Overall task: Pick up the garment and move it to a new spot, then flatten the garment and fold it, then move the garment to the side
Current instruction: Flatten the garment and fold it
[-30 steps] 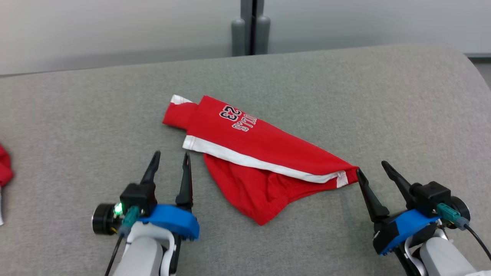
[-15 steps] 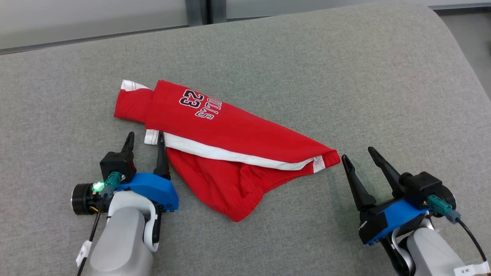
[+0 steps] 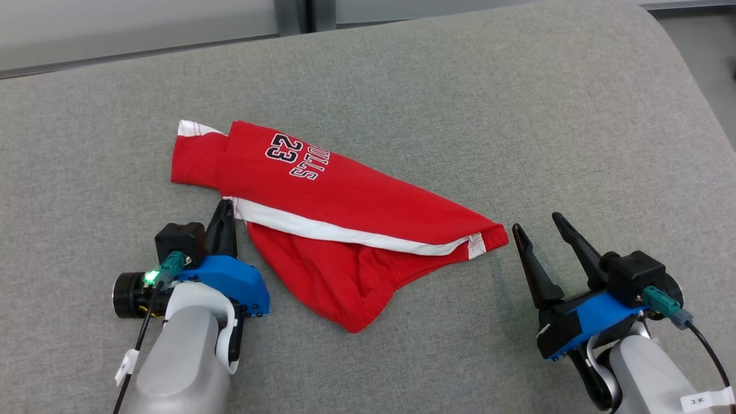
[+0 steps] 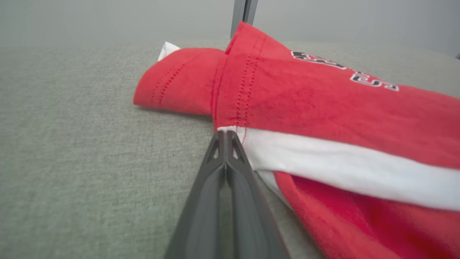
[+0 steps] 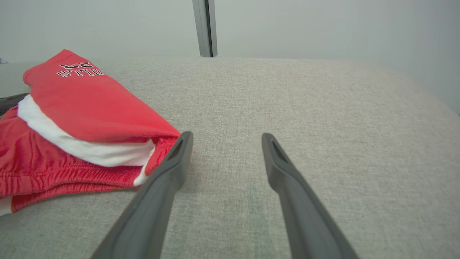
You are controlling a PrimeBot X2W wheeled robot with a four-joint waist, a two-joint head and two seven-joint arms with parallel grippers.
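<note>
At the left corner of the garment [image 3: 345,201], the left pincer [image 3: 225,206] is closed tight; the right pincer [image 3: 537,223] gapes wide, empty, beside its right corner.

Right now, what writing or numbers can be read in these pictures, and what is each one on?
"23": on the red garment, upside down in the head view.
"ULLS": beside it on the same cloth; a letter before it is unclear.
"3": right arm's tag, then a mark too small to read.
Left arm's tag: too small to read.
</note>
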